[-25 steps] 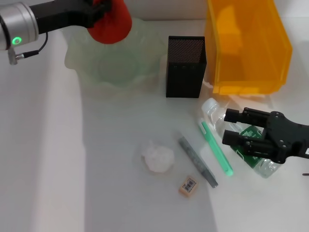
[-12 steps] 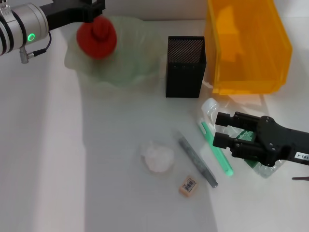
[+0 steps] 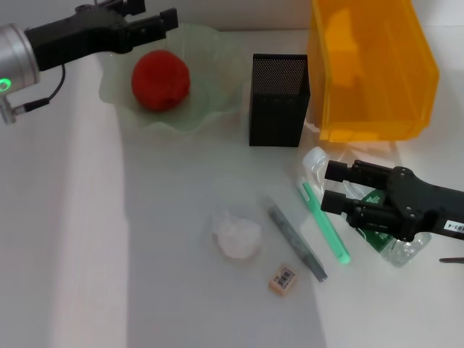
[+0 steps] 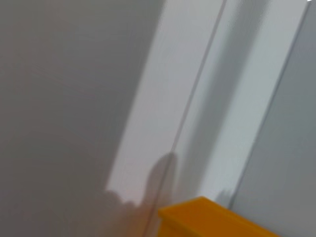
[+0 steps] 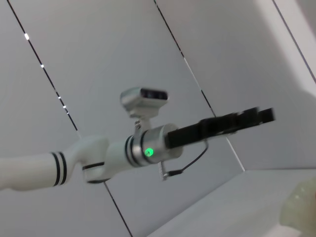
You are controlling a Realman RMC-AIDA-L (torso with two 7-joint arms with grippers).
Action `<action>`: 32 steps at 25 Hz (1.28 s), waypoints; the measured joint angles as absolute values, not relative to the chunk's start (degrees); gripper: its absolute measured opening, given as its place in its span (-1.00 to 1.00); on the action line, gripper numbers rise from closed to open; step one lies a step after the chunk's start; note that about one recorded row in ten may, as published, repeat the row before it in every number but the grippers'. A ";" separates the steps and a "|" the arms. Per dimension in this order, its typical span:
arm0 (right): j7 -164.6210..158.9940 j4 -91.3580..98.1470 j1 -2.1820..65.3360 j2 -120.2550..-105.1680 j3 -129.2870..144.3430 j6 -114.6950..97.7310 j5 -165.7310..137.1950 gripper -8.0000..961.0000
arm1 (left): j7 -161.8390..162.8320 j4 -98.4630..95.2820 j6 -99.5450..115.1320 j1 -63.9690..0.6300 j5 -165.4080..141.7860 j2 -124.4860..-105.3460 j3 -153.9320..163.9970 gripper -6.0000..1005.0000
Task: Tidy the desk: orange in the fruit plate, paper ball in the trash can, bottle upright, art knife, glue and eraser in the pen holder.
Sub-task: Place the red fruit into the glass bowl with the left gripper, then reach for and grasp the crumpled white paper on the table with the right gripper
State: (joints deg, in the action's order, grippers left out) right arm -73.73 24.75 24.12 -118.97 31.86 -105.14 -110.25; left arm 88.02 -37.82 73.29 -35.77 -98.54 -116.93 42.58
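One bottle (image 3: 366, 210) flat, cap toward the pen holder (image 3: 278, 100).

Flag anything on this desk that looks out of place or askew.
The bottle lies on its side under the right gripper. The paper ball, eraser and two pen-like tools lie loose on the desk. The orange is in the fruit plate.

1. The bottle (image 3: 388, 235) is largely covered by the right gripper (image 3: 332, 187); only its cap end and base show.
2. The trash can (image 3: 370, 69) is cut off by the head view's top edge; the left wrist view shows only one corner.
3. The fruit plate (image 3: 217, 87) far rim is partly hidden behind the left gripper (image 3: 148, 16).
4. Eraser (image 3: 283, 278) label print is too small to read.
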 joint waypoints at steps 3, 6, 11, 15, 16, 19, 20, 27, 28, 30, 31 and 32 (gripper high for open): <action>-75.93 26.61 24.32 -118.25 29.00 -106.67 -110.22 0.48 | 86.49 -39.58 89.50 -29.46 -96.91 -114.14 42.60 0.54; -82.49 32.50 25.41 -117.54 27.39 -108.39 -110.16 0.48 | 83.25 -39.06 98.08 -25.41 -97.95 -112.00 43.14 0.63; -98.71 51.19 29.45 -117.17 29.03 -110.76 -110.76 0.48 | 81.70 -39.08 103.85 -20.41 -101.87 -110.15 43.18 0.69; -112.72 68.07 33.35 -117.04 39.02 -110.52 -115.97 0.48 | 81.69 -38.83 104.85 -18.17 -103.49 -109.38 43.07 0.69; -116.42 72.35 34.54 -117.02 42.18 -110.57 -118.25 0.48 | 81.68 -38.83 105.06 -17.81 -103.84 -109.29 43.14 0.69; -125.29 82.06 38.54 -116.95 51.03 -111.36 -125.83 0.48 | 81.67 -38.95 106.06 -17.42 -105.85 -109.18 43.05 0.69; -127.46 84.11 40.02 -116.97 54.29 -111.70 -128.45 0.48 | 81.66 -39.02 106.26 -17.39 -106.49 -109.18 42.98 0.69; -131.86 82.10 47.91 -119.21 69.48 -110.77 -138.94 0.48 | 81.65 -38.87 106.50 -18.07 -110.23 -108.66 42.92 0.69; -131.90 80.24 48.78 -119.48 71.12 -109.66 -139.33 0.48 | 81.66 -38.82 106.51 -18.20 -110.59 -108.59 42.92 0.69; -132.00 76.10 50.17 -119.61 74.53 -106.55 -139.44 0.48 | 81.76 -38.83 106.52 -18.37 -111.09 -108.45 42.93 0.69; -132.07 73.74 50.84 -119.61 76.35 -104.57 -139.43 0.48 | 81.82 -38.85 106.52 -18.49 -111.32 -108.41 42.92 0.69; -132.12 71.37 51.53 -119.60 78.16 -102.51 -139.43 0.48 | 81.84 -38.86 106.52 -18.58 -111.52 -108.36 42.92 0.69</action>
